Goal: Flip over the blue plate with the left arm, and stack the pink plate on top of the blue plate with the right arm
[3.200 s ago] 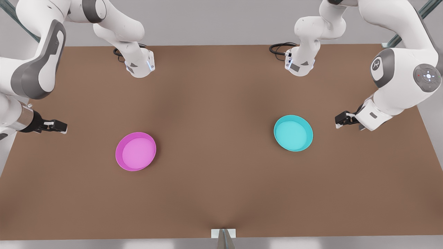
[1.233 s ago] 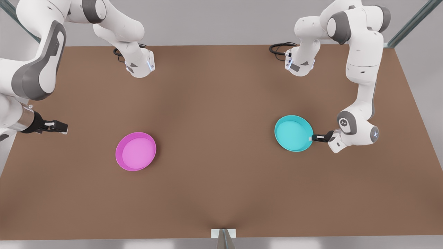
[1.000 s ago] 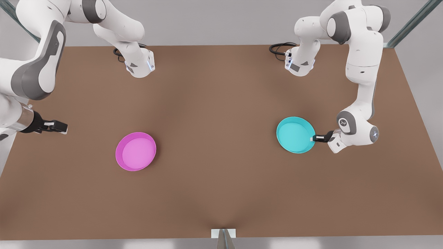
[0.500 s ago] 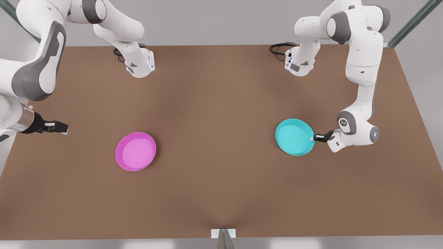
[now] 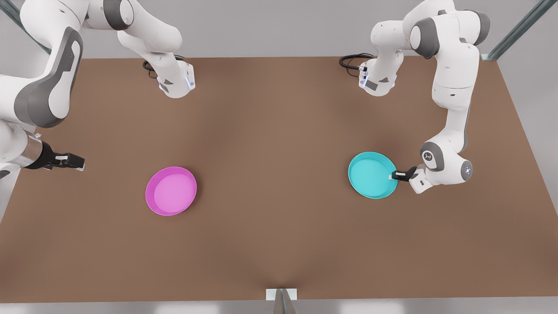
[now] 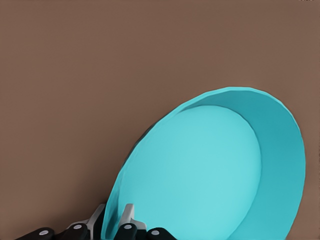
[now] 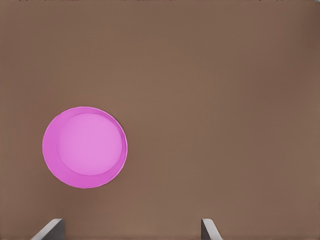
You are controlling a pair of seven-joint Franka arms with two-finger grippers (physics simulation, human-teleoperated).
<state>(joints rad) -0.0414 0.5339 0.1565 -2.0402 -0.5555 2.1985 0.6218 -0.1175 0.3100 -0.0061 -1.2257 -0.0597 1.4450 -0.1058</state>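
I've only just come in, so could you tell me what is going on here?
The left gripper is shut on the rim of the blue plate, at the front view's right, and has it tilted up off the brown table, open side still up. The pink plate lies flat, apart from it, at the front view's left. The right gripper waits open near the table's edge, away from the pink plate.
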